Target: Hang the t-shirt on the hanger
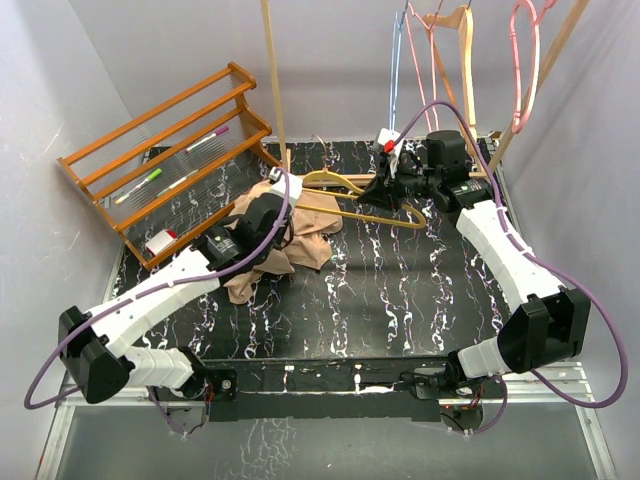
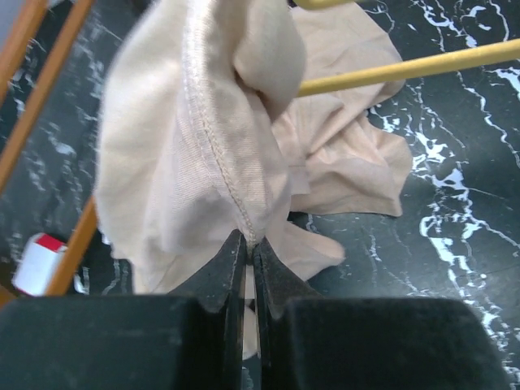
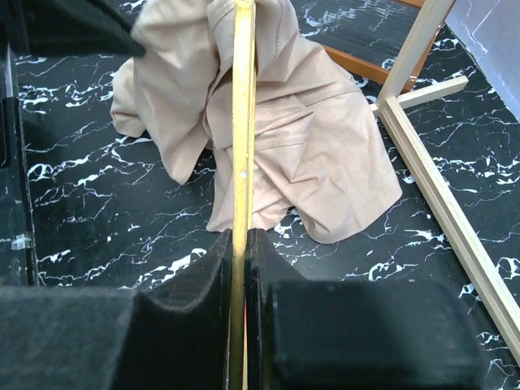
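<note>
The tan-beige t-shirt (image 1: 300,240) lies bunched on the black marbled table, left of centre. My left gripper (image 1: 262,222) is shut on a seamed hem of the t-shirt (image 2: 203,146) and lifts that part off the table. The mustard-yellow hanger (image 1: 350,200) lies across the middle, its left end under the lifted fabric. My right gripper (image 1: 385,192) is shut on the hanger's bar (image 3: 241,122), which runs straight away from the jaws into the t-shirt (image 3: 309,138). The bar also shows in the left wrist view (image 2: 406,69).
An orange wooden rack (image 1: 165,150) with pens stands at the back left. A light wooden frame (image 1: 275,80) stands at the back, with pink, blue and wooden hangers (image 1: 525,60) hung from it. Its base rail (image 3: 439,195) lies along the back of the table.
</note>
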Robot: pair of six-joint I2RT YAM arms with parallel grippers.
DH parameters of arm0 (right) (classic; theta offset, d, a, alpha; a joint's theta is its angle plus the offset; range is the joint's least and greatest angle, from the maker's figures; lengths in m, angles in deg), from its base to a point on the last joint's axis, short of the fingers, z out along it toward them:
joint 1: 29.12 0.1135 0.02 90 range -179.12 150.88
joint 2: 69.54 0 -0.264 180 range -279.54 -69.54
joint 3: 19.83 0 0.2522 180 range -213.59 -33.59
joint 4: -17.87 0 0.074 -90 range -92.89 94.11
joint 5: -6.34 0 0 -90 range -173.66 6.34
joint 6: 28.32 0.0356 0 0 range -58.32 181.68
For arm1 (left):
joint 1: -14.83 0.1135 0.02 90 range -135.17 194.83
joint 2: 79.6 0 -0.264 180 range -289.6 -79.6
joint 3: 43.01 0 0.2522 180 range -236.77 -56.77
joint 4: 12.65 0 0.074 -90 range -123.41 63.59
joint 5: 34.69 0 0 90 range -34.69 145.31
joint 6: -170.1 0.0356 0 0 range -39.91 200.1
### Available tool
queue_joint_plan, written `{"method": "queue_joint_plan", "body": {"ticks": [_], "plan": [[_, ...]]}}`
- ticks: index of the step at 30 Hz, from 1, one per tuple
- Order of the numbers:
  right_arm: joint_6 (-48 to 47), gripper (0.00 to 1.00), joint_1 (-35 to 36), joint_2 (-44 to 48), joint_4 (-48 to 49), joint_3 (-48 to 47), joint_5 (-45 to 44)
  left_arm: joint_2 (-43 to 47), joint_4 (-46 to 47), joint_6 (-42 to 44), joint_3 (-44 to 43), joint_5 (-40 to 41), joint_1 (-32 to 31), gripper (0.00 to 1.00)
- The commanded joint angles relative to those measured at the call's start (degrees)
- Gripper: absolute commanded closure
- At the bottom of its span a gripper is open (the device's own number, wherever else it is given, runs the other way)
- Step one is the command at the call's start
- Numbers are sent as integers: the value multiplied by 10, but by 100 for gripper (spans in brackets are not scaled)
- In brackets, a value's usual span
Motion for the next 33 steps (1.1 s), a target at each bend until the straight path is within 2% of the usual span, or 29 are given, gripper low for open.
{"method": "queue_joint_plan", "body": {"ticks": [1, 5, 9, 13, 22, 30, 33], "plan": [[-32, 92, -1, 8, -5, -11, 20, 53, -48, 114, -36, -6, 23, 100], [-69, 92, -2, -14, -55, -37, 33, 75, -64, 203, -37, -19, 44, 100], [-113, 92, -1, -28, -96, -57, 51, 89, -80, 294, -43, -67, 96, 100], [-130, 92, -1, -31, -99, -61, 64, 94, -76, 367, -55, -73, 116, 100], [-73, 92, -1, -2, 15, -22, 79, 73, -65, 489, -129, -80, 138, 100], [-42, 92, -4, 43, 89, 12, 76, 15, -68, 521, -231, -128, 217, 100], [1, 92, -5, 66, 160, 42, 60, -5, -70, 510, -260, -145, 240, 100]]}}
